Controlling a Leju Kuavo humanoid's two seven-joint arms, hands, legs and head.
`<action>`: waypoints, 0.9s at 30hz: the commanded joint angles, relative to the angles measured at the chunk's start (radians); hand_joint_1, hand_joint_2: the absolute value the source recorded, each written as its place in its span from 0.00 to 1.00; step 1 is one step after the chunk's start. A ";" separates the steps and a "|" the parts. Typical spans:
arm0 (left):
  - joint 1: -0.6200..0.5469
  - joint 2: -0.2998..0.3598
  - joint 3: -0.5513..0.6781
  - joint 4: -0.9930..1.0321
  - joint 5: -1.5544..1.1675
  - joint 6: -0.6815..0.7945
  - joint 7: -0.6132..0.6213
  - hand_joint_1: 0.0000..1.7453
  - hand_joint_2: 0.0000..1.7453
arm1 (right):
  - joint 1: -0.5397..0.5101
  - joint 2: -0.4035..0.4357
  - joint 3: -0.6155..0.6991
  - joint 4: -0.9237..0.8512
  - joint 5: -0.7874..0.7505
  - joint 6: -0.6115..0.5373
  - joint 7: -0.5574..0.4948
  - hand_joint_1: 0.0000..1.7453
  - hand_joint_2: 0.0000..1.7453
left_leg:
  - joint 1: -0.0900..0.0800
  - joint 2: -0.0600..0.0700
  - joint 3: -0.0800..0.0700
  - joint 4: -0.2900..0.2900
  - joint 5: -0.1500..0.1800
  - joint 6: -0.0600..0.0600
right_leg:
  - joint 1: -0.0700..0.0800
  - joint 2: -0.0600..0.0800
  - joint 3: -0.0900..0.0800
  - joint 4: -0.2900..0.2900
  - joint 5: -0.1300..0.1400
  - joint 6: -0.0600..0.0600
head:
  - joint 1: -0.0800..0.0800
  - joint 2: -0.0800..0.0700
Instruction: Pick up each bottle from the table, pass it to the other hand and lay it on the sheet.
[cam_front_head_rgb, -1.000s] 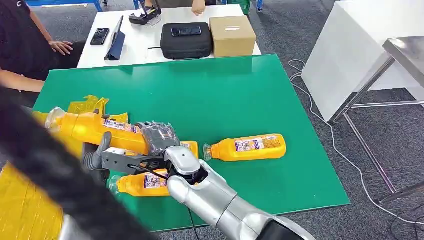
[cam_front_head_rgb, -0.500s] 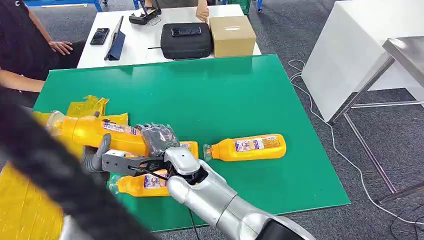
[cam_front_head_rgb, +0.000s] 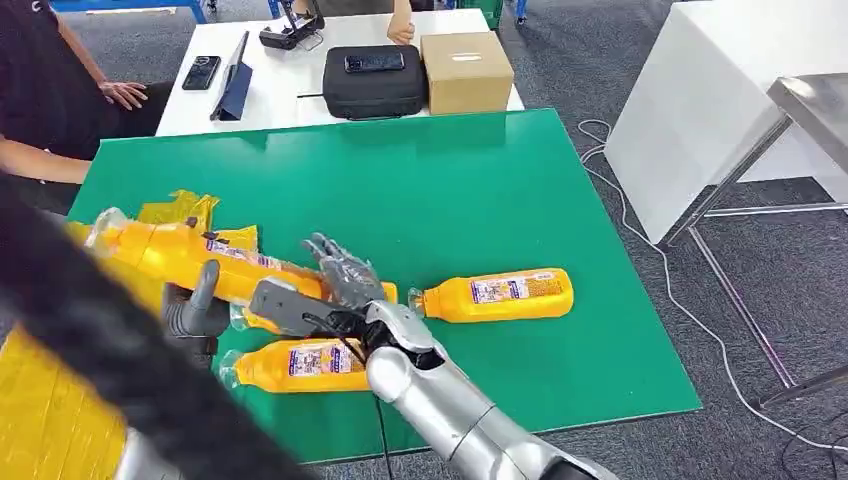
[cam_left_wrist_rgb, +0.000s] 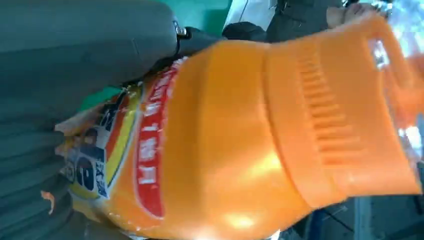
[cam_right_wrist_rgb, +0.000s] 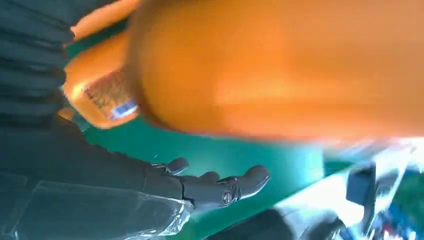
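An orange bottle (cam_front_head_rgb: 170, 252) (cam_left_wrist_rgb: 240, 135) (cam_right_wrist_rgb: 280, 65) hangs tilted over the left part of the green table (cam_front_head_rgb: 420, 190), cap toward the left. My left hand (cam_front_head_rgb: 195, 315) (cam_left_wrist_rgb: 75, 75) grips it from below, thumb up along its side. My right hand (cam_front_head_rgb: 335, 285) (cam_right_wrist_rgb: 200, 187) is by the bottle's base with fingers spread and holds nothing. Three more orange bottles lie on the table: one to the right (cam_front_head_rgb: 495, 293), one near the front edge (cam_front_head_rgb: 295, 365), one partly hidden behind my right hand (cam_front_head_rgb: 385, 292). The yellow sheet (cam_front_head_rgb: 45, 410) lies at the lower left.
Crumpled yellow wrapping (cam_front_head_rgb: 185, 210) lies on the table's left side. Behind stands a white table with a black case (cam_front_head_rgb: 373, 80), a cardboard box (cam_front_head_rgb: 466, 70) and a phone (cam_front_head_rgb: 200, 72). A person (cam_front_head_rgb: 45, 90) sits at the far left. A cable (cam_front_head_rgb: 640, 240) trails on the floor.
My right hand has let go of the lifted bottle and spread its fingers. The bottle now rests in my left hand, held about where it was.
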 joint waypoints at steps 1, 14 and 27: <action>-0.006 0.027 0.010 0.010 -0.028 0.032 0.010 1.00 1.00 | 0.064 -0.063 -0.258 -0.140 -0.303 0.108 -0.130 0.00 0.00 | 0.000 -0.003 0.002 -0.001 0.000 -0.001 | 0.000 -0.004 0.003 -0.001 -0.001 0.000 | 0.000 0.000; -0.013 0.044 0.037 -0.064 -0.260 0.210 -0.019 1.00 1.00 | 0.075 -0.071 -0.267 -0.170 -0.317 0.075 -0.146 0.00 0.00 | 0.001 0.000 0.001 0.000 0.000 -0.001 | 0.001 -0.001 0.001 -0.001 0.000 0.000 | 0.000 0.000; -0.168 0.166 0.026 -0.100 -1.034 0.651 -0.024 1.00 1.00 | 0.091 -0.093 -0.316 -0.173 -0.352 0.073 -0.164 0.00 0.00 | 0.002 -0.001 0.000 0.001 0.000 -0.002 | 0.002 -0.003 0.001 0.000 0.000 -0.001 | 0.000 0.000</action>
